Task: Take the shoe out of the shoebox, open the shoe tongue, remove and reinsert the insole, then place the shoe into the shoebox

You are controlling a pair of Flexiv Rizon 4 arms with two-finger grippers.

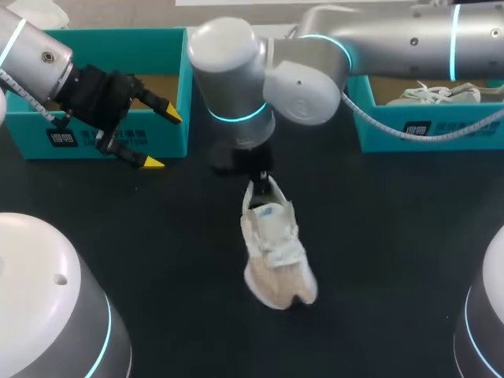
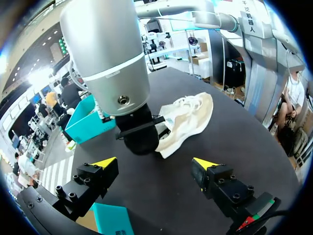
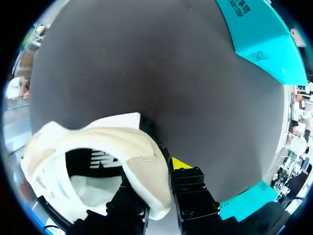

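Observation:
The cream-white shoe (image 1: 276, 252) lies on the black table near the middle, toe toward the front edge. My right arm reaches in over the middle, and its gripper (image 1: 256, 177) is at the shoe's heel. In the right wrist view the gripper (image 3: 156, 171) is shut on the heel collar of the shoe (image 3: 98, 147), one finger inside the opening and one outside. My left gripper (image 1: 161, 138) hovers open and empty in front of the left teal shoebox (image 1: 118, 35). From the left wrist view, the shoe (image 2: 188, 120) lies ahead of the open left gripper (image 2: 155, 164).
A second teal shoebox (image 1: 394, 126) at the back right holds another white shoe (image 1: 433, 94). My right arm's big wrist (image 2: 107, 54) stands between the left gripper and the shoe. Bare black table surrounds the shoe.

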